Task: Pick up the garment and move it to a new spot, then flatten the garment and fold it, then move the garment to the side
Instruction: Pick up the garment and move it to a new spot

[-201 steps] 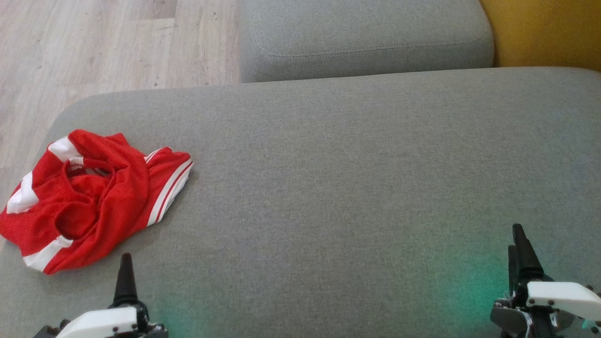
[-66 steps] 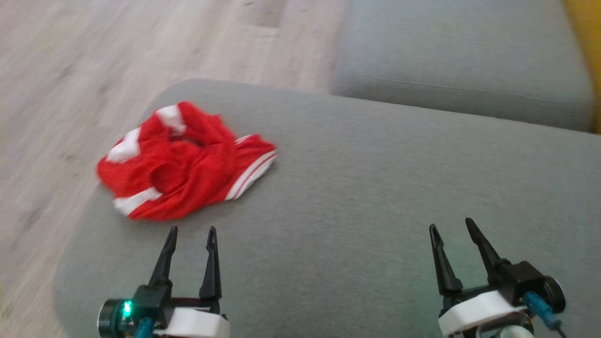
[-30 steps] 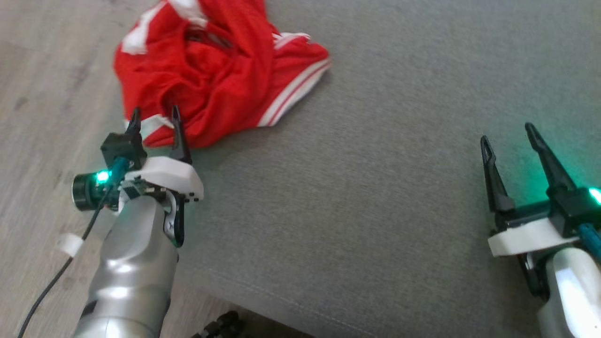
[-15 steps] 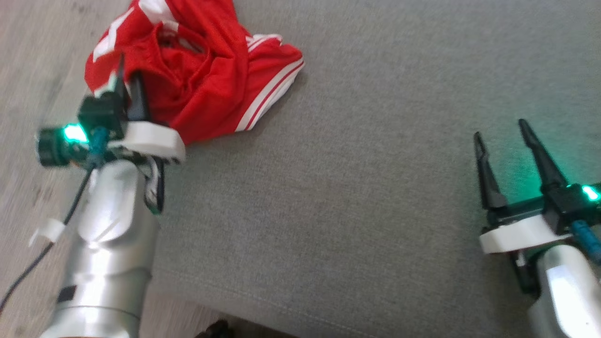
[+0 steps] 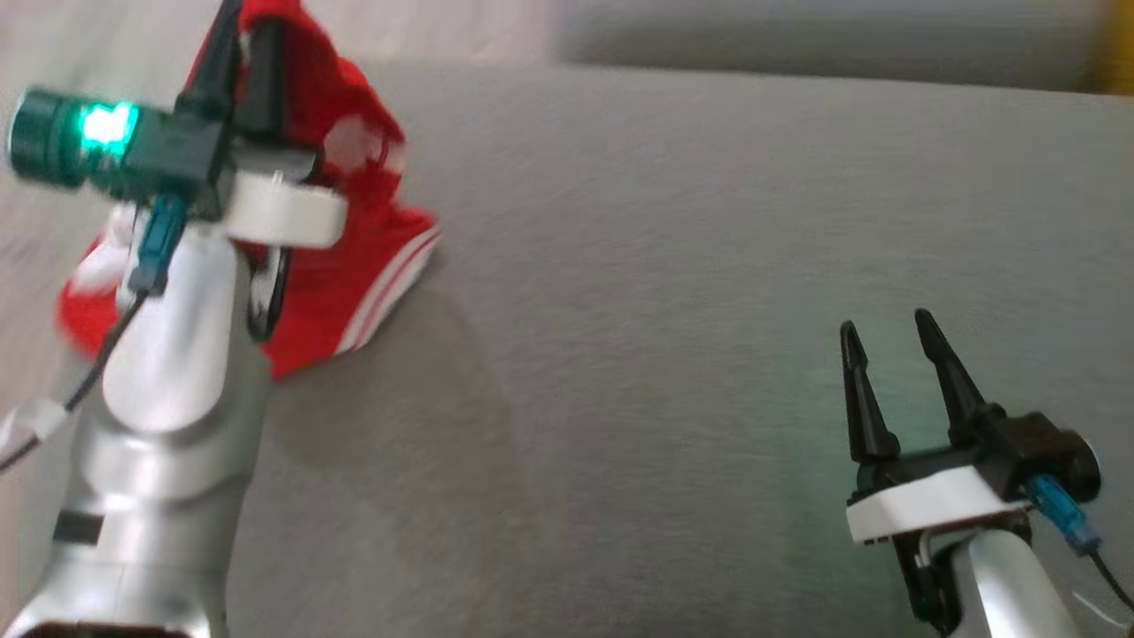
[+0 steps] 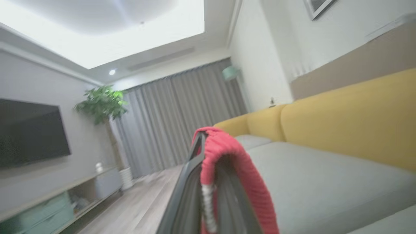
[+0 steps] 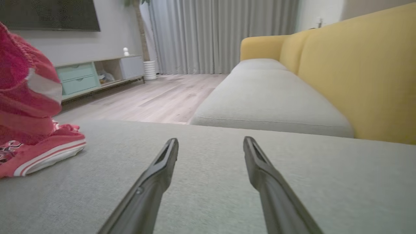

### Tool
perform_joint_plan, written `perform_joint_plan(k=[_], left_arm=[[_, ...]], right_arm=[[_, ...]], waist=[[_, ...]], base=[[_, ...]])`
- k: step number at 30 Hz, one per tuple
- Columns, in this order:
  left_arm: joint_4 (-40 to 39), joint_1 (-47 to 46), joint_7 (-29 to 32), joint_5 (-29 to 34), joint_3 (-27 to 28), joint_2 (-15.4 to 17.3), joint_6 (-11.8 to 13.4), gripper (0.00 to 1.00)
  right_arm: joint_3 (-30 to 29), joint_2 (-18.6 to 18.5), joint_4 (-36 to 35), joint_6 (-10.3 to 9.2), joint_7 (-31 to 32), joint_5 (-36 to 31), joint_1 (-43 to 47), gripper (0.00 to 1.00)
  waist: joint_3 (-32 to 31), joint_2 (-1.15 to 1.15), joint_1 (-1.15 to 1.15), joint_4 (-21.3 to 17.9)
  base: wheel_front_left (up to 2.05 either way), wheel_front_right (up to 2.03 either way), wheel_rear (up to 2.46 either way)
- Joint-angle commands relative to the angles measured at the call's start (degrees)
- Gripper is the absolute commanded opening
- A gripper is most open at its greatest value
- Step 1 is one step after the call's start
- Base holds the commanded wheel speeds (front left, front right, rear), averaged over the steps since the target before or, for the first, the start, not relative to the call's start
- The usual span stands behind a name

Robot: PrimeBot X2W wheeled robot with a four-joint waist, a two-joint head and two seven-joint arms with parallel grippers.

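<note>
Pinches the garment [image 5: 354, 266] tight in the left gripper [image 5: 251, 18] at ten o'clock, hanging toward six (lower edge on the sofa [image 5: 664, 266]). Leaves the right gripper [image 5: 886, 321] spread, empty, at four o'clock.

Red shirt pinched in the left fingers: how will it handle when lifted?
Likely floppy: the garment hangs from the left gripper, its lower part resting on the cushion. Probably light: thin mesh. Might slip: small fold pinched.

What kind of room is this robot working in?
Probably a living room: a grey sofa with yellow backrest, a wall-mounted TV above a low cabinet, and long curtains.
</note>
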Motion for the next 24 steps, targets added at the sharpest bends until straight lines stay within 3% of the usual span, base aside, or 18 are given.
perform_joint_plan(k=[1,8,13,19,24], left_arm=[[-2.96,-5.48,0.1,-0.29,1.1,1.45,-0.54,0.0],[-4.31,-13.64,2.41,-1.13,-1.35,-1.92,-1.76,0.0],[-1.67,-16.6,3.4,-1.79,-3.18,-3.83,-1.82,0.0],[7.25,-10.69,2.57,-1.4,-7.5,-4.96,-1.84,0.0],[17.74,-1.02,0.34,-2.32,-11.9,-6.11,1.03,0.0]], right_arm=[[1.2,0.16,-1.8,0.39,-0.29,0.92,-0.63,1.0],[1.23,0.19,-2.78,0.39,-0.29,3.14,0.25,1.0],[1.98,0.19,-3.11,0.39,-0.29,4.23,-0.18,1.0],[3.23,0.2,-3.54,0.39,-0.29,5.64,-1.11,1.0],[4.86,0.2,-2.56,0.39,-0.29,6.37,-1.79,1.0]], waist=[[-7.26,0.0,0.02,-10.47],[-6.98,0.0,0.02,-21.45],[-5.26,0.0,0.02,-26.71],[-2.47,0.0,0.02,-29.42],[0.79,0.0,0.02,-28.54]], base=[[0.0,0.0,0.0],[0.0,0.0,0.0],[0.0,0.0,0.0],[0.0,0.0,0.0],[0.0,0.0,0.0]])
